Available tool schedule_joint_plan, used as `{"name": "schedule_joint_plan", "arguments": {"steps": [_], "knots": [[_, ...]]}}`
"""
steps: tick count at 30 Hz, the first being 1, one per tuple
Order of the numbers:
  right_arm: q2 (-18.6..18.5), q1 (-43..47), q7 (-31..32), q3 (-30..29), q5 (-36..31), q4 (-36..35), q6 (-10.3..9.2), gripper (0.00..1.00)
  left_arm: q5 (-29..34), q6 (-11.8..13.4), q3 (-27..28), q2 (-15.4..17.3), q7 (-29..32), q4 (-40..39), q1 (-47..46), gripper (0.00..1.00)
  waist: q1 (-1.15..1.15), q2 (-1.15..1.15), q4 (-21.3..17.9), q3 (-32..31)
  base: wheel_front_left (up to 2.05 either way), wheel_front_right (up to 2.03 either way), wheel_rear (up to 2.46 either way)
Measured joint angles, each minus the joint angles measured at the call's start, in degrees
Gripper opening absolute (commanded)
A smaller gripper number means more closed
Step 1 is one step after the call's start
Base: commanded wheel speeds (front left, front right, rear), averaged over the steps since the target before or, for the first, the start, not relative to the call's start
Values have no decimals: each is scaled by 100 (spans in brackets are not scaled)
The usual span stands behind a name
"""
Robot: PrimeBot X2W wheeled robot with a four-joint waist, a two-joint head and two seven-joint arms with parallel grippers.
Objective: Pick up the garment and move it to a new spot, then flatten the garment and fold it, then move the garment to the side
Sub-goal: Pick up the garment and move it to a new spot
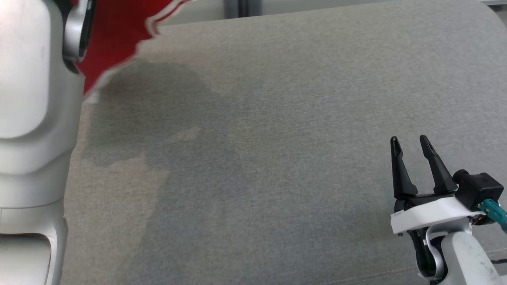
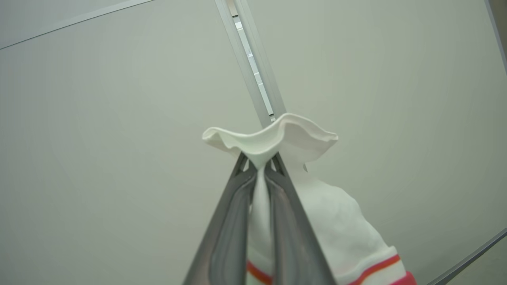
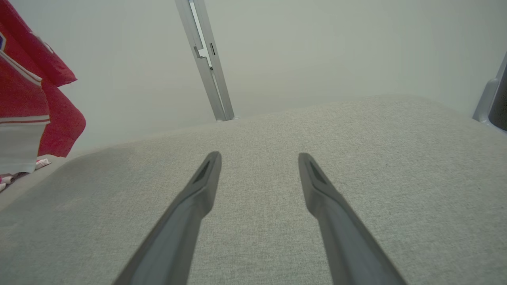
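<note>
A white fold of the garment is pinched between the closed fingers of the left gripper. The red, white-trimmed cloth is seen hanging at the head view's upper left, beside the pale left forearm, over the far left corner of the grey bench. The right gripper is spread wide and empty above the bench, well apart from the garment.

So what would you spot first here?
The bright red garment hanging at the head view's top left, over the grey surface. The left gripper is shut tight on its white edge. The right gripper sits open, low on the right.
</note>
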Motion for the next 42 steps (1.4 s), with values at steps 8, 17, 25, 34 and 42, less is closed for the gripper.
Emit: {"name": "schedule_joint_plan", "arguments": {"steps": [8,17,25,34,42], "knots": [[191,1,-47,-31,33,257,0,100,-48,-294,-504,-641,13,183,-862,0,0,0,-777,-152,0,0,0],[268,3,-71,-180,48,281,0,100,-282,-368,-1038,-1035,-413,1170,-968,0,0,0,-1522,-189,0,0,0],[229,-2,-71,-211,37,189,0,100,-626,-62,-1080,-973,-833,1801,661,0,0,0,-1396,-120,0,0,0],[142,4,-73,-83,42,178,0,100,-973,268,-805,-358,-1250,2249,2587,20,0,0,-1109,-97,0,0,0],[93,30,-73,14,42,222,0,100,-1067,421,-616,-253,-1646,2245,3214,100,0,0,-921,-168,0,0,0]]}}
